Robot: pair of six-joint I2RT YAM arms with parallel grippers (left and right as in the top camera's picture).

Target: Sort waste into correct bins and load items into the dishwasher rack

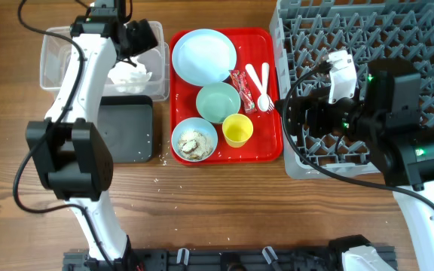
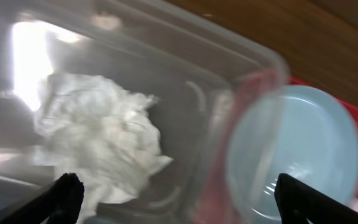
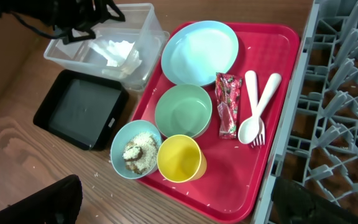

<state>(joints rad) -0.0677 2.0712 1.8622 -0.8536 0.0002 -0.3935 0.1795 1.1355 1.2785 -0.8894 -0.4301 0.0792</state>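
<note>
My left gripper hangs open and empty over the right end of the clear tub, above crumpled white tissue. The red tray holds the pale blue plate, a mint bowl, a blue bowl of rice scraps, a yellow cup, a red-and-white wrapper, and a white spoon and fork. My right gripper is open and empty over the left edge of the dishwasher rack.
The black tray sits in front of the clear tub, left of the red tray. Loose rice grains lie on the wood table near the rice bowl. The plate also shows in the left wrist view.
</note>
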